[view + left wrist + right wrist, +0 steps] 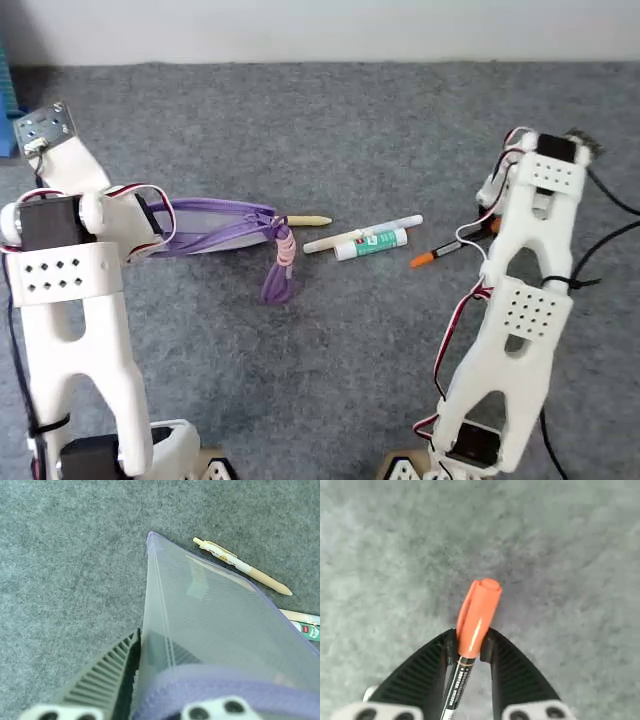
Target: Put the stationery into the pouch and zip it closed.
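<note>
"While the left gripper stands clamped on the purple-trimmed rim of the mesh pouch, what does the other arm have?"

"Pictured well apart from the pouch, on the side where its strap trails, the right gripper has its jaws closed on an orange-capped pen. Between it and the pouch, on the grey mat, a white pen and a green-labelled tube lie together. A cream pen lies just beside the pouch's end."

"So the step is carrying that pen across?"

"That's my reading. It wants lifting above the two loose items (they lie right on the straight line to the pouch), then feeding into the mouth while the left holds the rim up. How wide the mouth gapes, I cannot tell."

"Room to work?"

"Plenty of bare mat beyond the pouch and in front of it. The strap lies beside the loose items and could snag."
</note>
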